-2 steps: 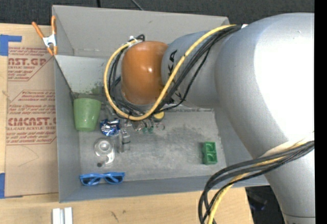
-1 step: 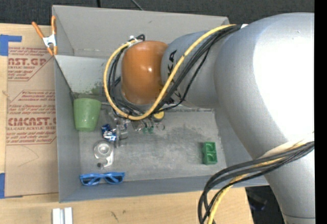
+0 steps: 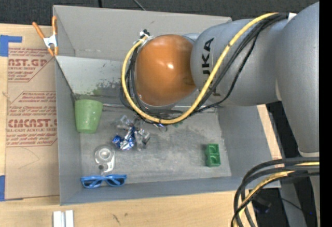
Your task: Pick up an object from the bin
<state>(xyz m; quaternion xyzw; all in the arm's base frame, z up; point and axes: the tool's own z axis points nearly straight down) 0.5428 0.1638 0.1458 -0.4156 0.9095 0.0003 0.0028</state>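
The grey arm [image 3: 259, 60] is sitting nearest the lens, reaching in from the right. Its orange wrist cover [image 3: 163, 70] is hanging over the middle of the bin [image 3: 155, 179], towards the far wall. The gripper [image 3: 136, 128] is poking out just under the cover's near edge. I cannot tell how wide it is standing, or whether it is gripping anything.

Directly below it a crumpled blue-and-silver thing [image 3: 127, 139] is lying mid-floor, the piece closest to the tool and the likeliest pick.

The main risk seems to be a blind closure. With the cover masking the contact, the tool may be squeezing only a loose fold, and so light a scrap could be slipping free on the lift. It might also be getting pushed aside rather than caught.

A clear round piece [image 3: 104, 156] is resting just near-left of the scrap and may be getting nudged towards the blue sunglasses [image 3: 104, 181] by the near wall. The yellow cable [image 3: 171, 117] is looping low around the cover and could be snagging.

The green cup [image 3: 87, 114] at the left and the green block [image 3: 211, 154] at the right are lying well apart from the tool.
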